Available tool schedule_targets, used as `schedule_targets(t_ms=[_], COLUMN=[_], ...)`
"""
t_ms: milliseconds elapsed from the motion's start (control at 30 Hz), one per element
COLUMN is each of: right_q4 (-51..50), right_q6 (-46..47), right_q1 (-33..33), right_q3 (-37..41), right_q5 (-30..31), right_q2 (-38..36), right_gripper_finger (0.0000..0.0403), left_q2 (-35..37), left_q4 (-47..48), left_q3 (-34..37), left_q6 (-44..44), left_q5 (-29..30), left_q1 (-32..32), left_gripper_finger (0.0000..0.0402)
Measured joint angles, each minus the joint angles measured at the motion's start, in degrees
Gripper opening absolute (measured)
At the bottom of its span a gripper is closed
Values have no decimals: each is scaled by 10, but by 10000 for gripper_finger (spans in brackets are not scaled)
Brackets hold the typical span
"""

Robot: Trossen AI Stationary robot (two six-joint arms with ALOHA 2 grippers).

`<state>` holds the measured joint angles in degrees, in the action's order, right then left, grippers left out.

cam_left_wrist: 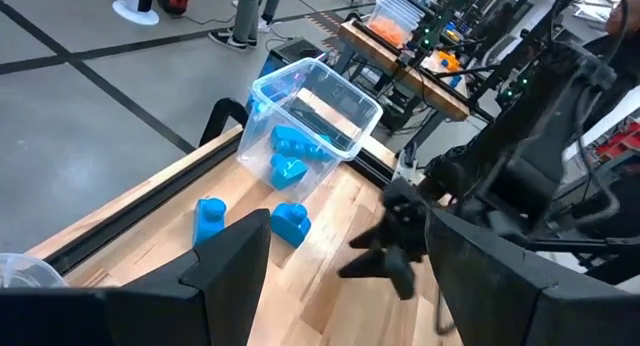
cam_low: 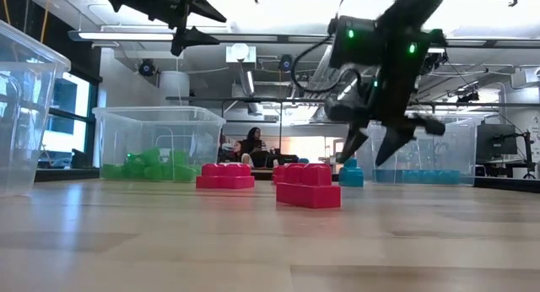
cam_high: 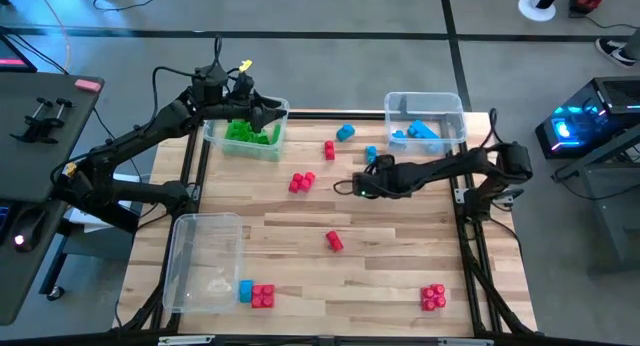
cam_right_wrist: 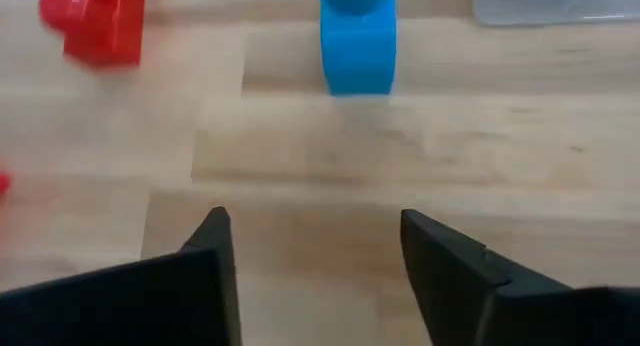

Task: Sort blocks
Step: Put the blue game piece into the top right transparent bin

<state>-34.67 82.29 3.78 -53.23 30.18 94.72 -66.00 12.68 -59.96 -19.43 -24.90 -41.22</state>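
The right gripper [cam_high: 362,185] hangs low over the middle of the table, jaws parted and empty, and the right wrist view shows a small blue block [cam_right_wrist: 357,41] straight ahead of the gap between them, apart from the fingertips, its studded end pointing away. In the high view that blue block [cam_high: 370,154] lies on bare wood just beside the clear bin of blue blocks [cam_high: 452,107] near the far right corner; it looks like a single stubby brick, so its long axis is hard to call. The right arm is clearly nearer. The left gripper [cam_high: 268,113] waits over the green-block bin [cam_high: 282,108] at the far edge, jaws open, holding nothing
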Motion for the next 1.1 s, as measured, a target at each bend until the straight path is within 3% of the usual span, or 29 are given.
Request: schedule_targets(t_ms=[100, 267, 633, 1100], right_q4=[50, 51, 105, 127], right_q6=[-23, -32, -119, -111], right_q1=[17, 50, 118, 154], right_q3=[21, 22, 23, 23], right_q5=[19, 38, 3, -34], right_q2=[0, 0, 3, 62], right_gripper_finger=[202, 233, 234, 228], left_q2=[0, 0, 0, 0], left_q4=[1, 7, 12, 18], left_q3=[0, 0, 0, 0], left_q6=[-1, -3, -15, -15], left_q5=[0, 0, 0, 0], left_q1=[0, 0, 0, 0], left_gripper_finger=[252, 252, 252, 252])
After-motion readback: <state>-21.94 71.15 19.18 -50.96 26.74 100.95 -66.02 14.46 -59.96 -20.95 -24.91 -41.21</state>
